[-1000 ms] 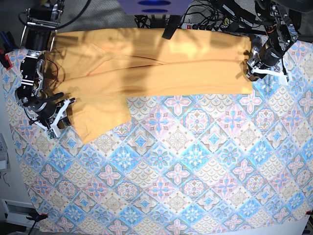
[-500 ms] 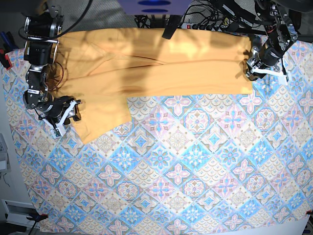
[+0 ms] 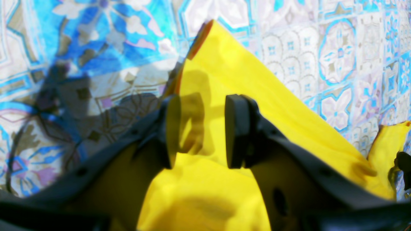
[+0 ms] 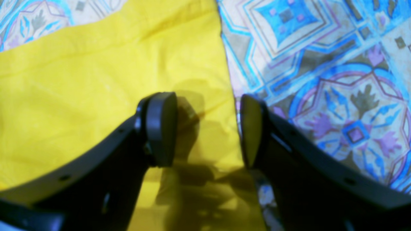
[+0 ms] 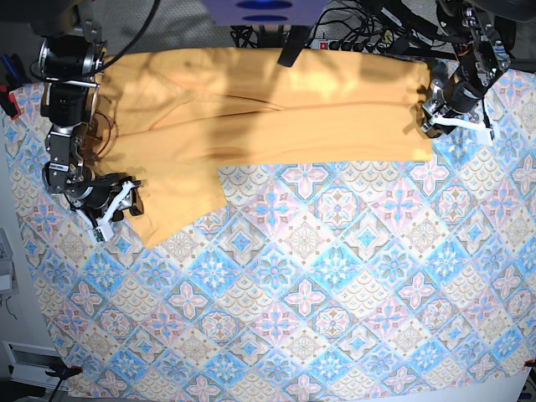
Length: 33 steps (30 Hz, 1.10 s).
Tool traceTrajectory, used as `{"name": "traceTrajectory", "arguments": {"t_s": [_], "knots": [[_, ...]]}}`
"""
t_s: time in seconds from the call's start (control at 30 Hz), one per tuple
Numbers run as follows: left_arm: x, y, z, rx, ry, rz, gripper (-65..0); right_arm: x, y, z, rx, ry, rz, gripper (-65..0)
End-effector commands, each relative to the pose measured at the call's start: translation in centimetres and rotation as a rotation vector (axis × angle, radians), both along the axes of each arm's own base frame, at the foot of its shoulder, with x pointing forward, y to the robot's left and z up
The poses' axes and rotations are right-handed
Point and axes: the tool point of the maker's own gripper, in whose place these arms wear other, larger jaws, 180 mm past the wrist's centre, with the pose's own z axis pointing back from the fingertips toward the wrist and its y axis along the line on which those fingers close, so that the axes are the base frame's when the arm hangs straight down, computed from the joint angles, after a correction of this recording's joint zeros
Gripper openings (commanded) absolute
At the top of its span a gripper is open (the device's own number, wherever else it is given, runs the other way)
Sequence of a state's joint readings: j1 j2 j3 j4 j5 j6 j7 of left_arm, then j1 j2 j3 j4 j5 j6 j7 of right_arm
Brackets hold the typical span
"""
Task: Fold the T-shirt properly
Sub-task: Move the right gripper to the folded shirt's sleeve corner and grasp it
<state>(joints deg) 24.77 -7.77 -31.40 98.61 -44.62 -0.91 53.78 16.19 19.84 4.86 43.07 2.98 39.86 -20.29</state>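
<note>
The yellow-orange T-shirt [image 5: 276, 117] lies as a long band across the far side of the tablecloth [image 5: 335, 293], one sleeve hanging toward the near left. My left gripper [image 5: 431, 117] is at the shirt's puckered right edge. In the left wrist view its pads [image 3: 236, 131] stand apart over the T-shirt [image 3: 273, 96], so the left gripper [image 3: 202, 131] is part open with no cloth pinched. My right gripper [image 5: 126, 201] stands open at the sleeve's left edge. In the right wrist view the right gripper [image 4: 208, 134] straddles the T-shirt [image 4: 80, 80] edge with nothing pinched.
Cables and a power strip [image 5: 360, 38] crowd the back edge behind the shirt. A red clamp [image 5: 8, 105] sits at the table's left edge. The patterned tablecloth [image 4: 337, 96] spreads over the near half up to the front edge.
My right gripper has moved down at the sleeve's edge, and its jaws have opened wider. The left arm and the shirt's right end have stayed put.
</note>
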Motion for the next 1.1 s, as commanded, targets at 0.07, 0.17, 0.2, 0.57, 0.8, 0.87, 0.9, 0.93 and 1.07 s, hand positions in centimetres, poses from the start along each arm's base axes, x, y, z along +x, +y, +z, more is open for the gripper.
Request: {"name": "traceTrajectory", "arguments": {"t_s": [0.07,0.17,0.2,0.57,0.8,0.87,0.9,0.93,1.07], "knots": [[1.1,0.4,1.1,0.018,-0.041,-0.01,-42.3,0.7,0.4,0.5,-0.025,-0.007,0.048,-34.3],[1.2,0.4,1.1,0.02,-0.043,-0.01,-42.3,0.5,0.8,0.3,-0.03,0.0,0.066,-34.3],[1.2,0.4,1.1,0.018,-0.044,-0.01,-42.3,0.5,0.9,0.3,-0.03,0.001,0.068,-34.3],[1.2,0.4,1.1,0.018,-0.044,-0.01,-42.3,0.2,1.9,-0.2,-0.017,0.013,0.077,-34.7],[1.2,0.4,1.1,0.018,-0.044,-0.01,-42.3,-0.8,2.7,-1.1,-0.027,0.041,0.118,-48.4],[1.2,0.4,1.1,0.018,-0.044,-0.01,-42.3,-0.7,2.9,-0.9,-0.027,0.033,0.123,-56.4],[1.2,0.4,1.1,0.018,-0.044,-0.01,-42.3,-0.7,2.9,-0.9,-0.027,0.033,0.121,-59.8],[1.2,0.4,1.1,0.018,-0.044,-0.01,-42.3,-0.6,2.8,-0.8,-0.025,0.028,0.117,-63.0],[1.2,0.4,1.1,0.018,-0.042,-0.01,-42.3,0.0,2.7,0.0,-0.027,-0.001,0.112,-64.8]]}}
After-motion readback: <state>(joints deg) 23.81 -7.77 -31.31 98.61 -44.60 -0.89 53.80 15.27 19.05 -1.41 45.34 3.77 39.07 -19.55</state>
